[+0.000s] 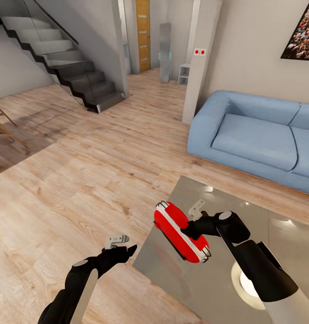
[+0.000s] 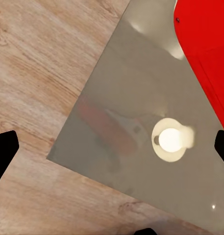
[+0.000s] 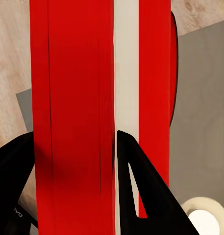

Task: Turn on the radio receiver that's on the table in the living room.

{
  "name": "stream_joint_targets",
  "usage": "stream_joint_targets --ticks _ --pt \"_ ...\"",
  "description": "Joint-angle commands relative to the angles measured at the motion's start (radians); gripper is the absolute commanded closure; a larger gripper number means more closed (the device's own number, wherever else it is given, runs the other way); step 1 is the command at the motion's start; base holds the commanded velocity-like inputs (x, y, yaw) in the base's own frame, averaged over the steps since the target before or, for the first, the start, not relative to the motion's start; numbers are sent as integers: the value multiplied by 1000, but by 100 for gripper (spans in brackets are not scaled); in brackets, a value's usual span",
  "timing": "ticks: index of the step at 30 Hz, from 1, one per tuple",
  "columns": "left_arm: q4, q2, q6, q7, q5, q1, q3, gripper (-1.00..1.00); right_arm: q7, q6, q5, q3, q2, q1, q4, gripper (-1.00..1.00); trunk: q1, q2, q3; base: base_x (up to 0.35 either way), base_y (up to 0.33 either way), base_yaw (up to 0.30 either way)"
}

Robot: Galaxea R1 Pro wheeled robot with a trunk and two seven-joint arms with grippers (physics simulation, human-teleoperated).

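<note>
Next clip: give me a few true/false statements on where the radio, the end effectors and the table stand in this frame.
1. The right end effector is closed on the red radio. True.
2. The radio lies flat on the table. False: it is held tilted above the glossy top.
3. The left end effector grips the radio too. False: it is off the radio, by the table's corner over the wood floor.
4. A pale-blue sofa stands beyond the table. True.

Right gripper (image 1: pixel 189 231) clamped on the red radio (image 1: pixel 181 231), arm raised; left gripper (image 1: pixel 127 249) spread, arm low
</note>
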Motion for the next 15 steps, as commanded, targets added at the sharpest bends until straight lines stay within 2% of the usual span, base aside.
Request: stream_joint_targets --ticks 1,5,7,8,9,10,12,15 --pt "0 0 0 0 0 0 0 -100 0 0 -4 0 0 0 0 100 0 0 0 0 0 0" --pt "0 0 0 0 0 0 0 -100 -11 -4 -3 1 -2 0 0 100 0 0 0 0 0 0" --pt "0 0 0 0 0 0 0 -100 -58 -6 -2 1 -4 0 0 100 0 0 0 0 0 0" --pt "0 0 0 0 0 0 0 -100 -111 -7 -2 1 -6 0 0 100 0 0 0 0 0 0" --pt "0 0 1 0 0 0 0 -100 -315 -14 -2 3 -4 0 0 100 0 0 0 0 0 0" --pt "0 0 1 0 0 0 0 -100 -372 -22 -2 4 -2 0 0 100 0 0 0 0 0 0" --pt "0 0 1 0 0 0 0 -100 -448 -52 -2 5 0 0 0 100 0 0 0 0 0 0" --pt "0 0 1 0 0 0 0 -100 -495 -89 -2 5 0 0 0 100 0 0 0 0 0 0"
